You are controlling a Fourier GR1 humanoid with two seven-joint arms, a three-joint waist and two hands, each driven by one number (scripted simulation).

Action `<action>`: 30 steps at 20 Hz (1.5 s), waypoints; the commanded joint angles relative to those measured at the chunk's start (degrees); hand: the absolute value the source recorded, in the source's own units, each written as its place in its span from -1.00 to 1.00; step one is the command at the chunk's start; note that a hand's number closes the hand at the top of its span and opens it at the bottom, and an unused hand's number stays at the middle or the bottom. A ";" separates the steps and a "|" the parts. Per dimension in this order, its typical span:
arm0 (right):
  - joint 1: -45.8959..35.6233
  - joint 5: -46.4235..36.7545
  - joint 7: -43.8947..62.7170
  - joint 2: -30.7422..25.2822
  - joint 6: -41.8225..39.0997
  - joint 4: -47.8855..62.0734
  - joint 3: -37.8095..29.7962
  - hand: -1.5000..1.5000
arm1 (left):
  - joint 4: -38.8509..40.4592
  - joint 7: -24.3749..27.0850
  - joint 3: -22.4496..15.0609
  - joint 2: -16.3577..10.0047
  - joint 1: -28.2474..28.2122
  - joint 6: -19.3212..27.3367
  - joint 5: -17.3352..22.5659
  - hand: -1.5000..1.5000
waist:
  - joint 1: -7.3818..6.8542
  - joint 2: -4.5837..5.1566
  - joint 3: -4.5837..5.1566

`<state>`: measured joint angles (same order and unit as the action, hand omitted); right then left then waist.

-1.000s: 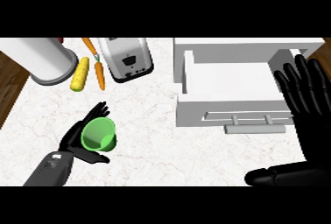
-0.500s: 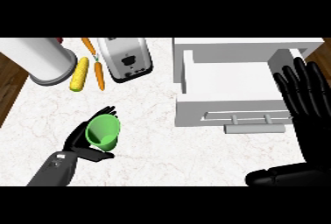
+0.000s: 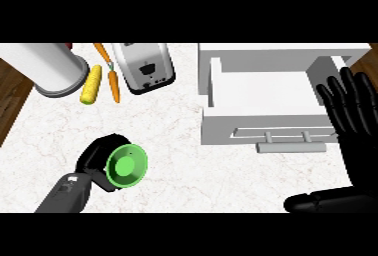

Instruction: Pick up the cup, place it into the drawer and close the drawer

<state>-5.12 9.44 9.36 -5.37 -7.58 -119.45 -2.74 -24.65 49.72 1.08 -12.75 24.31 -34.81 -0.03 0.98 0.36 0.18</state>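
One relation governs the move: the cup (image 3: 127, 166), gripped by the left robot hand (image 3: 93, 159) at lower left over the bench (image 3: 192, 175), sits down-left of the open drawer (image 3: 251, 124). Its mouth faces the view. The right robot hand (image 3: 354, 107) rests open at right.

No readable text or labels anywhere.

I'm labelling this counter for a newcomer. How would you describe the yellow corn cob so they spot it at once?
Find the big white cylinder at the far left of the marble counter. Right of its base lies the yellow corn cob, a slim orange carrot on its other side. It alone is yellow, thicker and blunter than the carrot.
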 commanded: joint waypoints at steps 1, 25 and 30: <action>1.30 0.98 0.39 -0.68 -0.63 -1.03 -0.92 -1.00 | -0.79 8.02 4.63 0.44 -0.65 -1.08 4.37 1.00 | -0.42 -0.23 -0.07; 1.45 -1.27 1.40 0.62 1.21 -1.19 -0.08 -1.00 | -50.80 -18.10 3.31 9.51 -11.59 22.31 15.95 1.00 | -1.46 -0.62 -0.22; 2.96 2.69 -1.43 -1.52 -2.53 0.09 -3.62 -1.00 | -55.47 -28.40 3.70 9.67 -4.12 26.33 18.53 1.00 | -0.98 -0.49 -0.21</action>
<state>-4.06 10.13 10.17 -5.94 -7.86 -119.71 -4.50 -73.85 28.96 4.61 -2.58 17.65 -10.35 16.23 -0.25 -0.20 -0.03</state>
